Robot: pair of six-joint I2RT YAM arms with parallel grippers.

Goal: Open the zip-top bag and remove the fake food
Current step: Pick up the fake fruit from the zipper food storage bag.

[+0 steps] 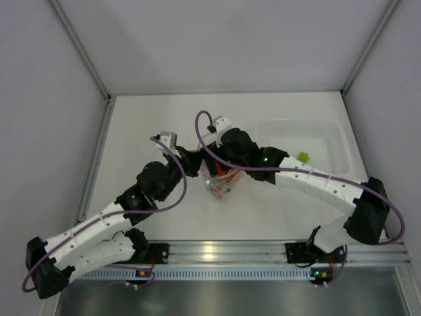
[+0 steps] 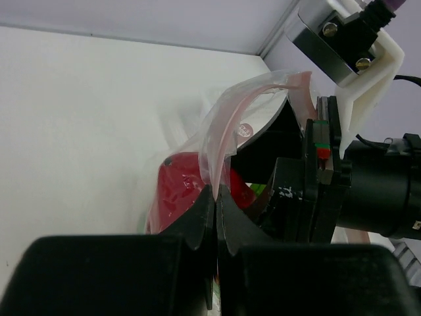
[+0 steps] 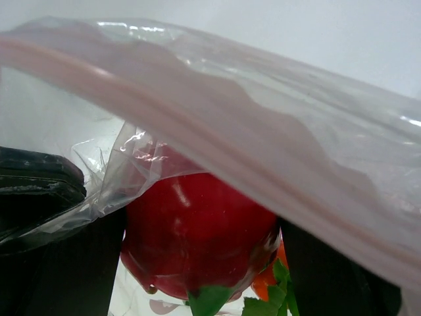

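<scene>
left gripper (image 2: 216,197) pinches the zip-top bag (image 2: 227,141); fake food (image 3: 197,240) inside.

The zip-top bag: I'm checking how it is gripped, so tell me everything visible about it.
The zip-top bag is clear, crinkly soft plastic with a pinkish zip strip curving along its raised mouth. The shut left claw pinches its rim. The right claw is at the mouth. Inside show red, orange and green fake food.

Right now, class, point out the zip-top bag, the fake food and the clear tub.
zip-top bag (image 2: 227,125): left wrist view, pink zip strip.
fake food (image 3: 197,237): right wrist view, red piece's front.
clear tub (image 1: 299,126): top view, far rim.
</scene>
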